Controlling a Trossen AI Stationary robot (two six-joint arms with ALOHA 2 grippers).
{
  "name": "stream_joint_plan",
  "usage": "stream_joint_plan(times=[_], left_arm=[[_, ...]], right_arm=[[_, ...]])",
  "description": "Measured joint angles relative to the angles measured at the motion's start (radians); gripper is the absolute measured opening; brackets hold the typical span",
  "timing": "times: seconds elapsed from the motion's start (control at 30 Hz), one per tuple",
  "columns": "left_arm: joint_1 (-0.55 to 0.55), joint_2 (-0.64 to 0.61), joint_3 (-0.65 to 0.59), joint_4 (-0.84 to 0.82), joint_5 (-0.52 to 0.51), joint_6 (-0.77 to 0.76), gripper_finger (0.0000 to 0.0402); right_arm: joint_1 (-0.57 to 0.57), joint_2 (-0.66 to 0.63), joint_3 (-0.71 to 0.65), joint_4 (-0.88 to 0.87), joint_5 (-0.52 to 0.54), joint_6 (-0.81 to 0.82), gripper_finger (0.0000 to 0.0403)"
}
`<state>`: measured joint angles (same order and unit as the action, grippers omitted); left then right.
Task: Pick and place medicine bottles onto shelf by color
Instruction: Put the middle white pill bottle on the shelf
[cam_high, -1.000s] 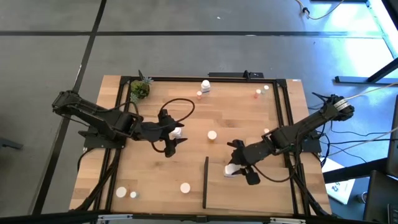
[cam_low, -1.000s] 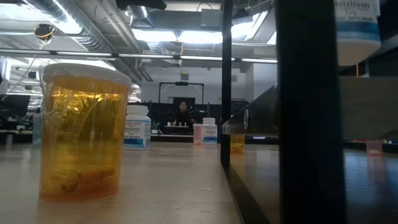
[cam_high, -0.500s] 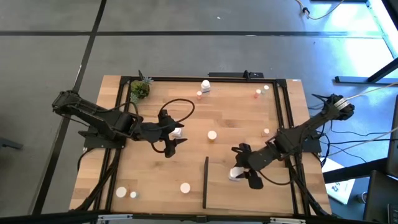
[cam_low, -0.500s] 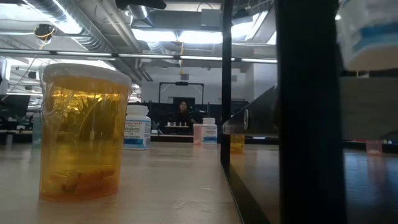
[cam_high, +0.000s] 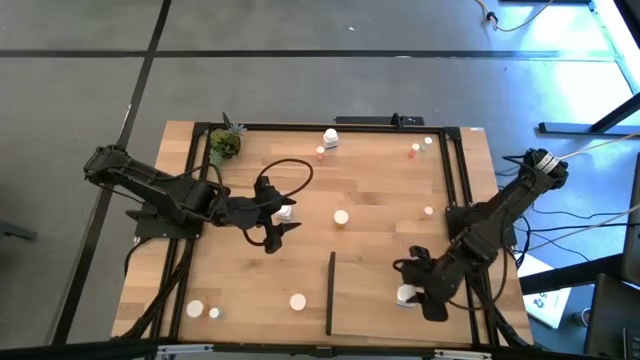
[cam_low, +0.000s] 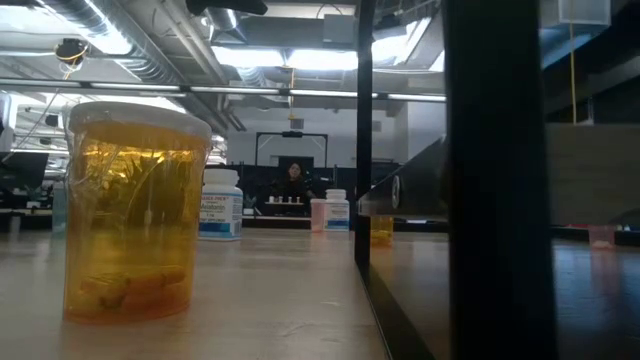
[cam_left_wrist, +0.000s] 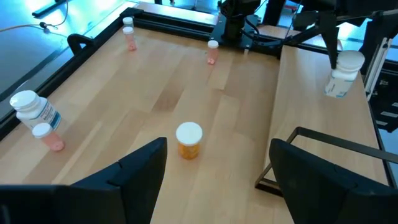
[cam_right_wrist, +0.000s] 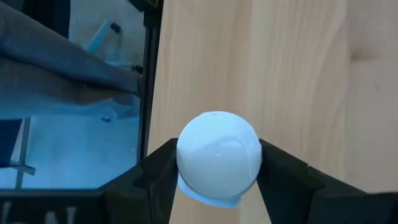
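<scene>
A white-capped medicine bottle (cam_right_wrist: 218, 155) is clamped between the fingers of the right gripper (cam_high: 420, 297), seen at the lower right of the high view above the light-wood shelf (cam_high: 375, 310), right of its black upright strip (cam_high: 330, 292). The left gripper (cam_high: 281, 224) is held left of centre with its fingers apart, nothing between them. 1 orange bottle (cam_left_wrist: 189, 140) is seen ahead of it.
</scene>
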<state>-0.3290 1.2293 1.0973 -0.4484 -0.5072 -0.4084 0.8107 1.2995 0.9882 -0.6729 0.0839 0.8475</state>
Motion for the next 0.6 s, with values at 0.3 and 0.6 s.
stream_joint_plan(times=[0.3, 0.6], left_arm=[[0.0, 0.0, 0.0, 0.0, 0.0, -0.001, 0.0277], [0.0, 0.0, 0.0, 0.0, 0.0, -0.008, 0.0277]], right_arm=[[0.131, 0.013, 0.0, -0.06, 0.012, 0.138, 0.0193], [0.165, 0.039, 0.0, -0.12, 0.056, 0.151, 0.0192]])
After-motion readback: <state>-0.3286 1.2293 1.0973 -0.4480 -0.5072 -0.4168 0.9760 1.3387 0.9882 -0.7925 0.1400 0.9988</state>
